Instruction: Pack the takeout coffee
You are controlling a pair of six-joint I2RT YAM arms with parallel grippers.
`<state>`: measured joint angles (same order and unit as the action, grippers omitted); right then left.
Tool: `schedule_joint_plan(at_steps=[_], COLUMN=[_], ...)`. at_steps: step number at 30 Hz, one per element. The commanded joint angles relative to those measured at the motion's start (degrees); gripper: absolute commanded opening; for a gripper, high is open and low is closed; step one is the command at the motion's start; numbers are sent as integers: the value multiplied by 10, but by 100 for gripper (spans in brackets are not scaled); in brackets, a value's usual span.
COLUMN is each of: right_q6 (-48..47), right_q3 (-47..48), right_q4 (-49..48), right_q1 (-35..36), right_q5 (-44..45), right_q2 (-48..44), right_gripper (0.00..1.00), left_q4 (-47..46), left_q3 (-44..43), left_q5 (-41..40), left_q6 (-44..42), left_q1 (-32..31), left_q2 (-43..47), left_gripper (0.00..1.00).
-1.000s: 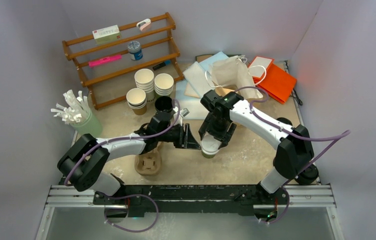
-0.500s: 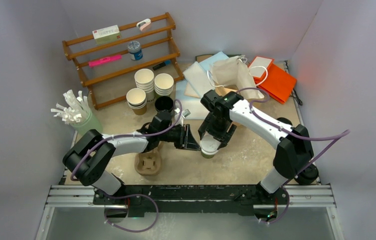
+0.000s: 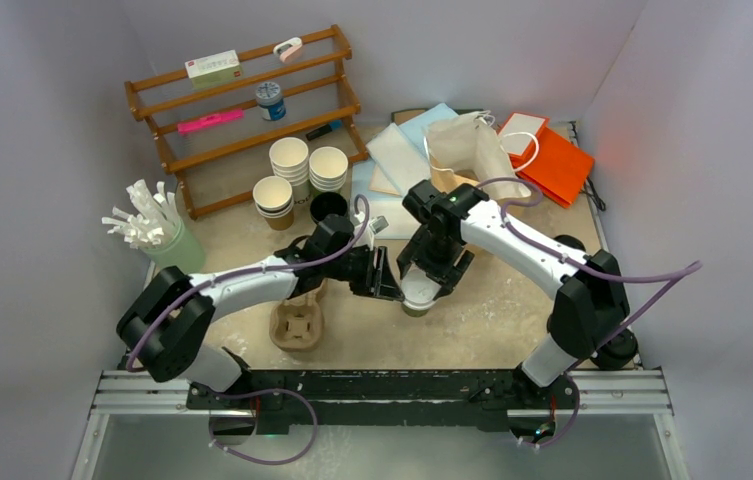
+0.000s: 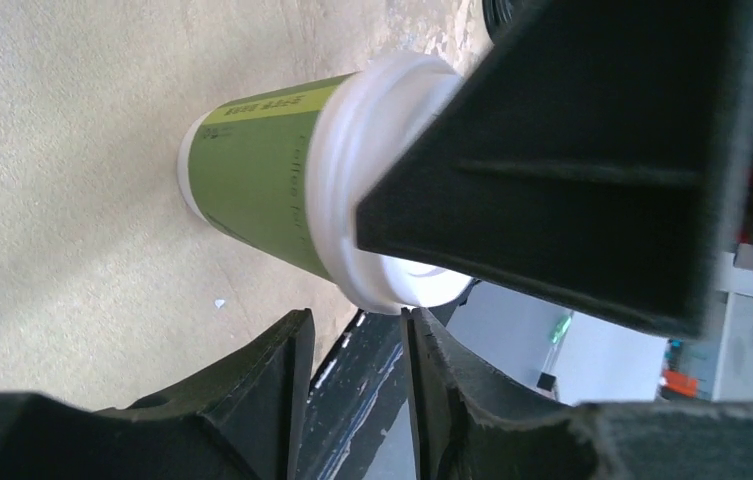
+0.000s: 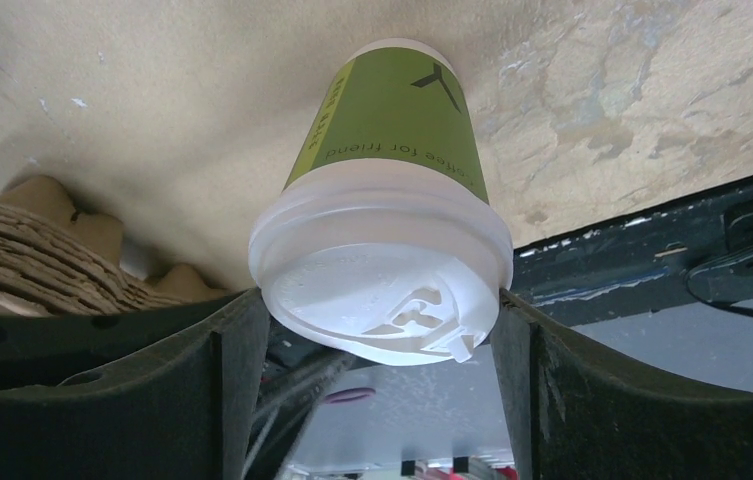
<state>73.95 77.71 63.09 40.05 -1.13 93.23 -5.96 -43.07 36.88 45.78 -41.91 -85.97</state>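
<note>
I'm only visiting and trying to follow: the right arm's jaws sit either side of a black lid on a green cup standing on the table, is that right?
Not quite. The lid is white, not black; the right wrist view shows it plainly. The rest holds: the right arm's jaws sit either side of it, on a green cup standing on the table.

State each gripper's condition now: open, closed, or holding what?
Left gripper: partly open, holding nothing.
Right gripper: holding the green coffee cup by its lid.
</note>
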Motion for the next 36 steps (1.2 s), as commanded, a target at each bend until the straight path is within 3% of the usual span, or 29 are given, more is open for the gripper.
schedule_joint_plan(at_steps=[1,6,17,22,36], right_q6=[67,105,123,109,99], right_q3=[-30,12,43,40,98], right_q4=[-60,-41,-18,-34,34], right_q1=[5,6,6,6,5], right_q5=[-32,-35,-36,-52,-51], right_q2=[40,53,71,65,41], right_gripper=[78,78,81,98,99], left_q4=[88,90,59,59,137], left_q3=[-34,-37,-61,-59,-94], left_q5=[-72,-82,-76,-76,-97], left_q6=[-34,-5,35,41,14], left_q1=[-12,-11,12,16,18], left_q2=[59,62,17,11,-13], left_gripper=[42,47,44,43,41])
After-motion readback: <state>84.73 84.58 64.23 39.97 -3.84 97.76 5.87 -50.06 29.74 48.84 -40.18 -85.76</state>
